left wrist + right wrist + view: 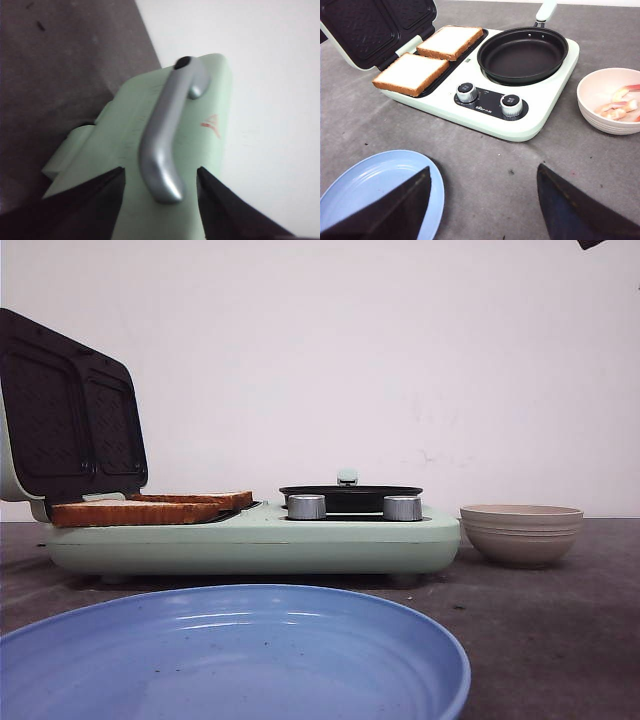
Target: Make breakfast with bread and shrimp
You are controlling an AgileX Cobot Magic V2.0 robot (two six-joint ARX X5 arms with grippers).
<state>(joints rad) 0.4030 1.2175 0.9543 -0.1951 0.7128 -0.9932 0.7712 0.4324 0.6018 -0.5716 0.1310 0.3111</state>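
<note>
Two bread slices (pixel 410 73) (pixel 450 42) lie side by side on the lower plate of the mint-green breakfast maker (pixel 520 127); the front view shows them (pixel 135 511) edge-on under its raised lid (pixel 70 420). Shrimp (pixel 619 106) sit in a white bowl (pixel 605 120); in the front view only the bowl (pixel 521 532) shows. My left gripper (pixel 160 175) is open, its fingers either side of the lid's silver handle (pixel 167 135) without touching it. My right gripper (pixel 483 175) is open and empty over the grey table, in front of the maker.
A black frying pan (pixel 523 54) sits on the maker's right half behind two silver knobs (pixel 466 91) (pixel 511 104). A blue plate (pixel 240 660) lies at the near edge of the table, partly under my right gripper's left finger (pixel 395 210).
</note>
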